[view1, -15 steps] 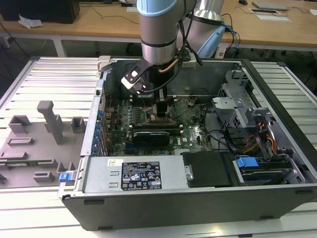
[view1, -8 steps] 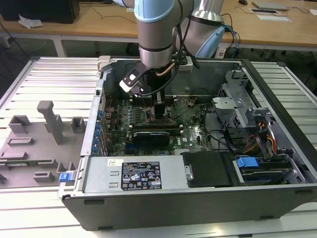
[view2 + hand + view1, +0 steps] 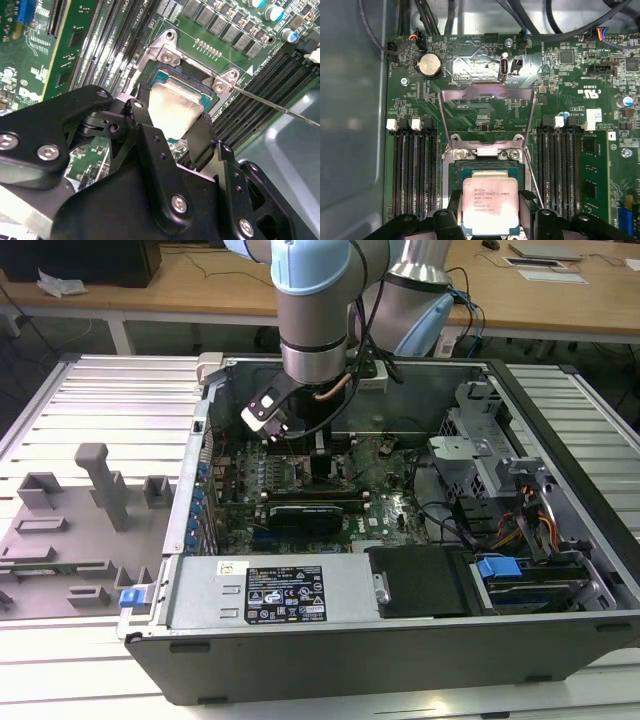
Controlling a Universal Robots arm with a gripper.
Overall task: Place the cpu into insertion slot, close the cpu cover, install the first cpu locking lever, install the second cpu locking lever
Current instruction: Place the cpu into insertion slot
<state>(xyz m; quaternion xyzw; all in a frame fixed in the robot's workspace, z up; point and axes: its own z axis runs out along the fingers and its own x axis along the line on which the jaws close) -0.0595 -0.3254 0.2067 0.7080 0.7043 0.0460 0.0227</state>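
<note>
Motherboard (image 3: 570, 70), socket (image 3: 451, 172), then the cpu (image 3: 491, 202) in your gripper (image 3: 169, 125).
The cpu cover (image 3: 485, 91) stands raised just beyond your gripper. The gripper is narrow, pinching the cpu flat by two opposite edges, directly between its fingertips and low over the socket.

Arm (image 3: 313, 340), exterior view: a silver-grey cylinder is wearing pale blue joint caps (image 3: 310, 265), with black cables (image 3: 352, 315) trailing at its 3 o'clock. Gripper (image 3: 170, 122), second wrist view: matte black linkage plates (image 3: 45, 125) are showing silver hex screws (image 3: 48, 151) and small round rivets.
</note>
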